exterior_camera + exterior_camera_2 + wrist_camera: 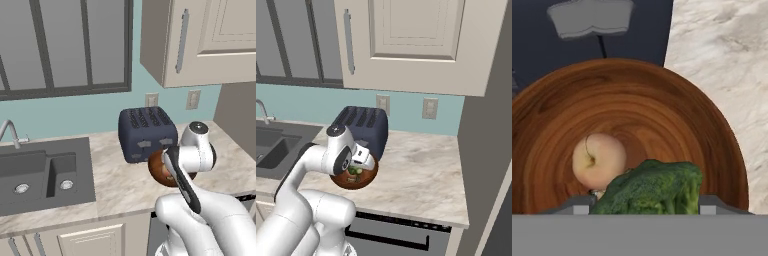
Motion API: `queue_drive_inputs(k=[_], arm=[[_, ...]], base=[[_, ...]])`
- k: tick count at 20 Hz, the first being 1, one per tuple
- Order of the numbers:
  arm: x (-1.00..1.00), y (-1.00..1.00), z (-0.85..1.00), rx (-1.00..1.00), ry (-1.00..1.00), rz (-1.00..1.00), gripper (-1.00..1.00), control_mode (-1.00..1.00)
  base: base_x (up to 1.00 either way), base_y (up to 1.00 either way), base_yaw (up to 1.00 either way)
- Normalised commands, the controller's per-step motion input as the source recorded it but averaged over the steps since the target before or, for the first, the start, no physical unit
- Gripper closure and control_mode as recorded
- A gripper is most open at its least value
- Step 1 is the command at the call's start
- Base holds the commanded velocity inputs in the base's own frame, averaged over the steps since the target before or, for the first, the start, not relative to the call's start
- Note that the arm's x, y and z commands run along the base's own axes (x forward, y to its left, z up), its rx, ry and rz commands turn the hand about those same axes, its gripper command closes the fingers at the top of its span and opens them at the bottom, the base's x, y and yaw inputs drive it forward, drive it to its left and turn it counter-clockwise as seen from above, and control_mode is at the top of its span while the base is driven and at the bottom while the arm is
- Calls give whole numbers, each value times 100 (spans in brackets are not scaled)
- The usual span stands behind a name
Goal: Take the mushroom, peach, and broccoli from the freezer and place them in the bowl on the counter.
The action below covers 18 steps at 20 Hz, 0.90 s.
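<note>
The reddish-brown bowl [662,105] sits on the beige counter [722,60], right in front of the toaster. The pale orange-yellow peach [598,160] lies on its floor. A small pale bit under the peach may be the mushroom; I cannot tell. My gripper [644,205] hangs just over the bowl, shut on the dark green broccoli [654,187], which fills the gap between the two fingertips. From the right base view, the gripper [358,167] is low over the bowl [368,180] with green showing at its tip. The arm covers much of the bowl [159,169] in the left base view.
A dark blue toaster [147,132] stands directly behind the bowl. The dark grey sink [40,175] lies to the left. A tall grey panel [488,150] borders the counter's right end, and wall cabinets [406,45] hang overhead.
</note>
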Motion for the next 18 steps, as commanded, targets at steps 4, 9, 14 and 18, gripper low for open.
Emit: queue_drive_inputs(k=[4,9,14,18], arm=[[0,-6,-33,0,0,0,100,-100],[13,0,-37,0,0,0,100,-100],[8,0,-37,0,0,0,100,-100],[1,-3,-42,0,0,0,-100,-100]], base=[[0,0,0],[0,0,0],[0,0,0],[0,0,0]])
